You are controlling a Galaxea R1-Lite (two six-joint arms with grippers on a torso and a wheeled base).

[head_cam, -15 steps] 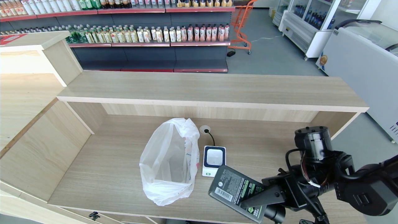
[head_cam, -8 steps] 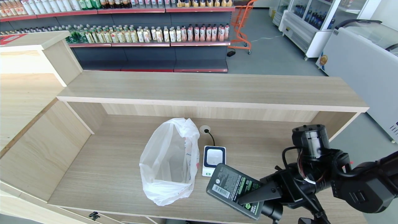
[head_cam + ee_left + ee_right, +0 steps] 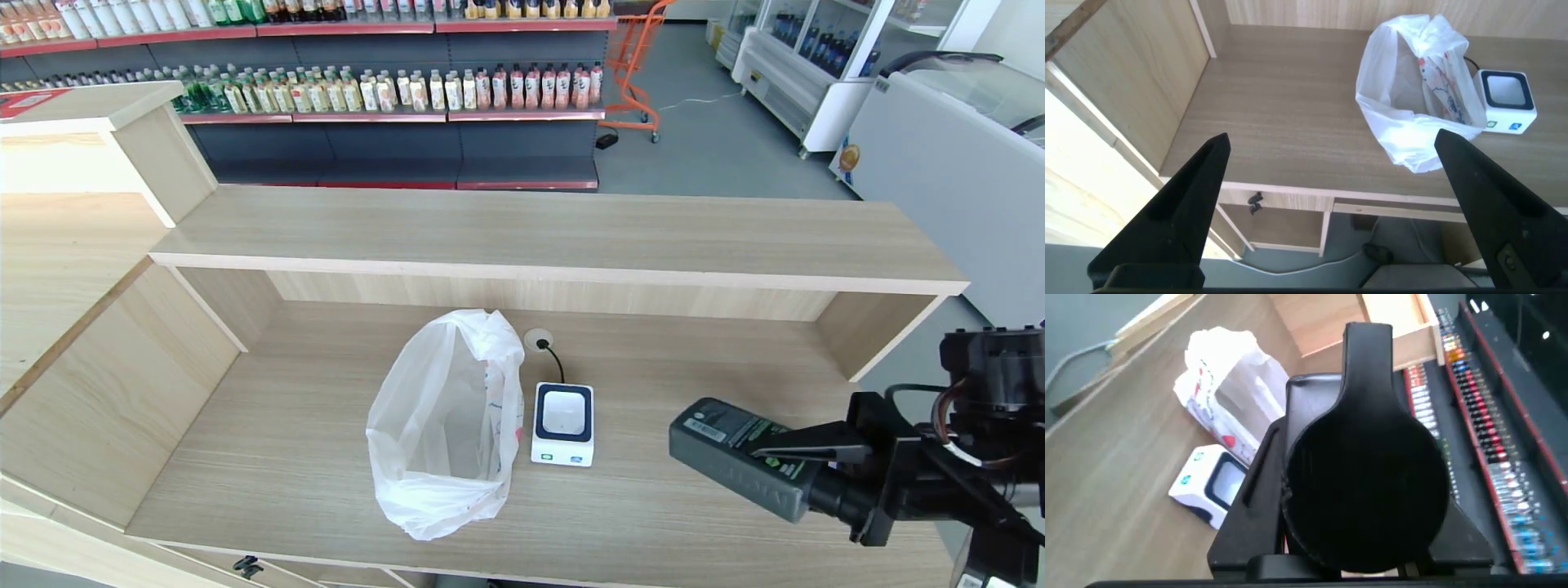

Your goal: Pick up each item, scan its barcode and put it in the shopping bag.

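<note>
The right gripper [image 3: 767,467] is clamped on a dark grey pack [image 3: 731,457], with one black finger [image 3: 804,451] lying across the pack's upper face; the other finger is hidden beneath it. The pack is held in the air over the right part of the wooden counter [image 3: 277,441], roughly level. Its printed face is turned upward and a white barcode label [image 3: 705,425] sits near the end farthest from the gripper. It touches neither the counter nor anything else on it.

The scanner [image 3: 562,423], a small white box with a dark-framed window on top, stands on the counter to the left of the pack and well apart from it. A black cable [image 3: 555,363] runs from its back to a round grommet [image 3: 538,339] in the counter surface. Just beside the scanner, on its left, stands the shopping bag [image 3: 445,425], a thin white plastic one with its mouth open. Its wall on the scanner side comes very close to the scanner.

The left gripper [image 3: 1333,140] hovers in front of the counter's near edge, its two dark fingers [image 3: 1200,204] spread wide apart with nothing between them.

Behind the counter's raised ledge [image 3: 555,233] are shop shelves lined with bottles [image 3: 408,90], an orange trolley [image 3: 641,65] and chest freezers [image 3: 939,147] on the right
</note>
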